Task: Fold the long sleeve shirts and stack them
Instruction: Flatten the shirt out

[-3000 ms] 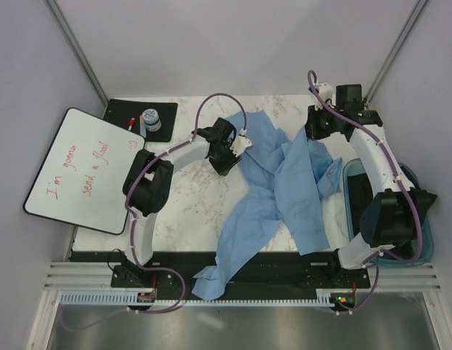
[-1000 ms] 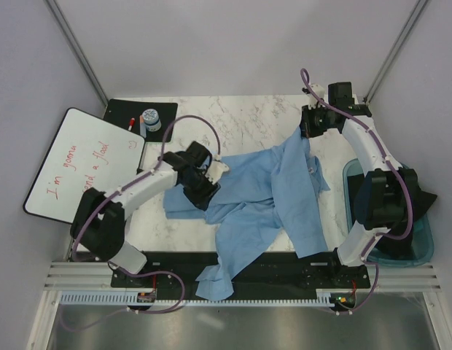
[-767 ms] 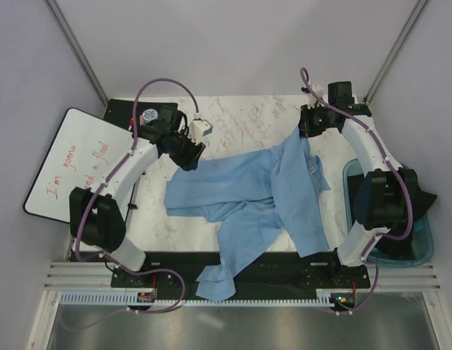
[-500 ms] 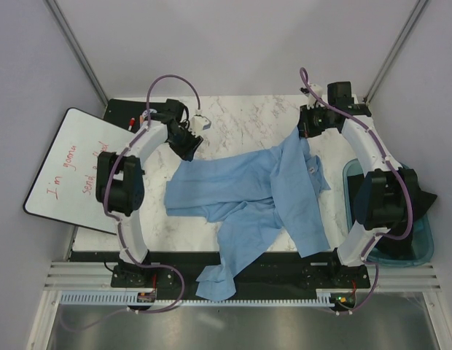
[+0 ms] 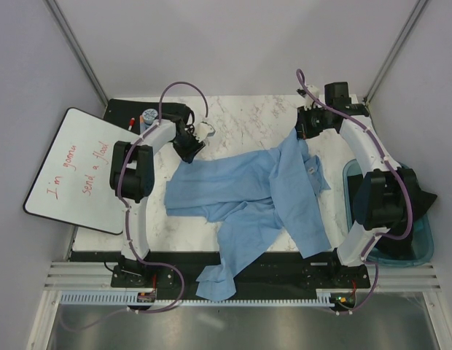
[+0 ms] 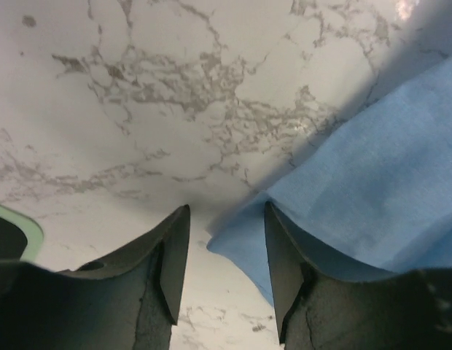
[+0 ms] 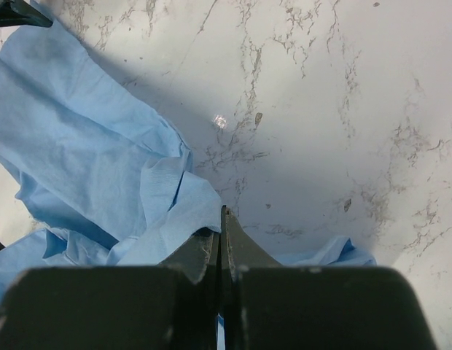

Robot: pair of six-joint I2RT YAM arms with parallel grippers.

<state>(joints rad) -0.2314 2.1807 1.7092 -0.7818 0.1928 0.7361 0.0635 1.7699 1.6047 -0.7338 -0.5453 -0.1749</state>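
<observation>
Marble tabletop (image 5: 240, 117) carries one light-blue long sleeve shirt (image 5: 244, 193), a sleeve (image 5: 215, 281) trailing off the near edge and the body spread across the middle, which looks like laying-out before any fold. At the far right, the right gripper (image 7: 221, 219) is pinched tight on a bunch of cloth, seemingly anchoring it. The left gripper (image 6: 226, 213) stands half open and empty at the shirt's far-left corner; a second ago it sat nearer, on the cloth.

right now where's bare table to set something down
Bare marble: the far strip between the left gripper and right gripper, and the near-left patch between left arm and shirt. The shirt crowds the centre and near edge.
</observation>
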